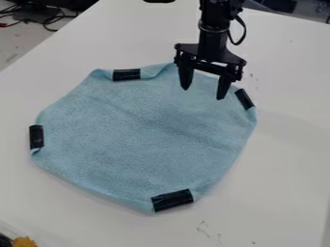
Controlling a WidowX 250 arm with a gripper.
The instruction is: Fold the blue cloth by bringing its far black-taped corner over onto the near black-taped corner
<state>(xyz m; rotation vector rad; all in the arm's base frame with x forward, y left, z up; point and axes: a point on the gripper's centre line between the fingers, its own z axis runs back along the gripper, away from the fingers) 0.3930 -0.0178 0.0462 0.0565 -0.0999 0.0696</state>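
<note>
White tabletop [293, 159] spreads across most of the view, its far-left edge slanting down from 11 o'clock toward 9. Beyond that edge, at 10 to 11 o'clock, lie a pale floor [11, 42] and a tangle of dark cables [50, 20]. Small dark marks [203, 229] dot the surface near 5 o'clock.

A light blue cloth [138, 132] lies in the middle of the table, spread mostly flat, with soft creases and a rounded, many-sided outline. Four black strips sit on its rim. Taken from the cloth's centre, the first strip [126, 74] is between 11 and 12 o'clock, the second strip [244, 99] at 2, the third strip [172, 200] between 5 and 6, and the fourth strip [36, 137] at 9. The cloth's edge is folded near the first strip.

From 12 to 1 o'clock of the view, the black arm [213, 29] hangs down, a thin cable looping at its side. Its gripper [204, 94] is released, the two fingers spread wide and pointing down over the cloth's 1 to 2 o'clock side; whether the tips touch the fabric cannot be told. Down at 7 o'clock, a yellow object [24, 242] shows at the corner.
</note>
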